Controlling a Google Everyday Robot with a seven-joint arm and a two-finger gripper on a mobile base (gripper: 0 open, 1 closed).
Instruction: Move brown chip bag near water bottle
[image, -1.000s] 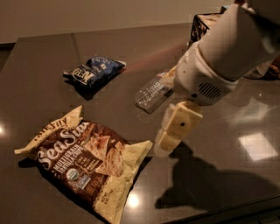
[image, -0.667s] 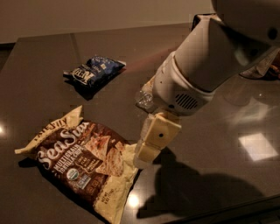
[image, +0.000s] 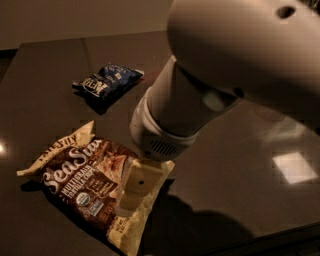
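Observation:
The brown chip bag (image: 85, 181) lies flat at the front left of the dark table, white "Sea Salt" lettering up, cream edges crinkled. My gripper (image: 131, 196) hangs from the big white arm (image: 210, 85) and sits over the bag's right end, its cream finger (image: 137, 185) pointing down onto the bag. The water bottle is hidden behind my arm.
A smaller blue chip bag (image: 107, 81) lies further back on the table (image: 45, 85), left of my arm. The table's front edge runs along the lower right. A bright light reflection shows on the right.
My arm has swung left and toward the camera. The gripper moved from beside the bag's right corner to over the bag. The arm now covers the water bottle.

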